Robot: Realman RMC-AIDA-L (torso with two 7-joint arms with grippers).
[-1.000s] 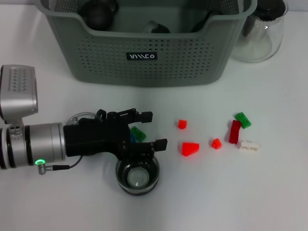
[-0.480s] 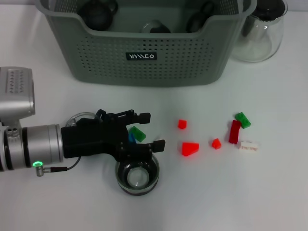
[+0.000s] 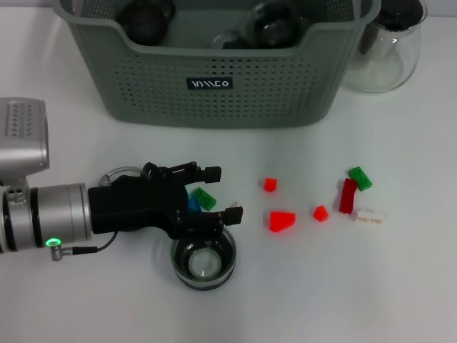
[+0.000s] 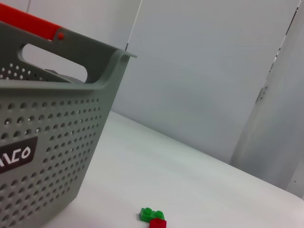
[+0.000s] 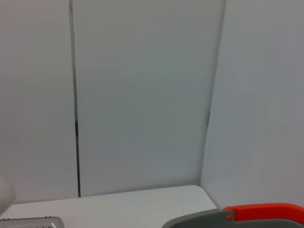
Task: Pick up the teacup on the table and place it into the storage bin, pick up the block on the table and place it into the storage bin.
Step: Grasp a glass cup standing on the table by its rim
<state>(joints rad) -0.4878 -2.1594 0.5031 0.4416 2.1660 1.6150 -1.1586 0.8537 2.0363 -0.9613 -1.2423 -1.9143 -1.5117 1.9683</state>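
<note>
A clear glass teacup [image 3: 205, 263] stands upright on the white table [image 3: 321, 286] near the front. My left gripper [image 3: 223, 191] hovers low just behind it, open, with its nearer finger [image 3: 230, 214] over the cup's far rim. A green block [image 3: 205, 198] and a blue block [image 3: 194, 206] lie between the fingers, not gripped. The grey-green storage bin [image 3: 214, 107] stands at the back with glass and dark items inside; its wall also fills the left part of the left wrist view [image 4: 52, 142]. The right gripper is out of view.
Red blocks [image 3: 282, 220] [image 3: 270, 184] [image 3: 320, 213], a dark red block [image 3: 348, 195], a green block [image 3: 360, 178] and a white block [image 3: 371, 216] lie right of the gripper. A glass teapot [image 3: 389, 50] stands beside the bin. A glass rim [image 3: 118, 173] shows behind my left arm.
My left gripper has drawn back slightly to the left and its fingers stay open. A glass item inside the bin has shifted toward the middle.
</note>
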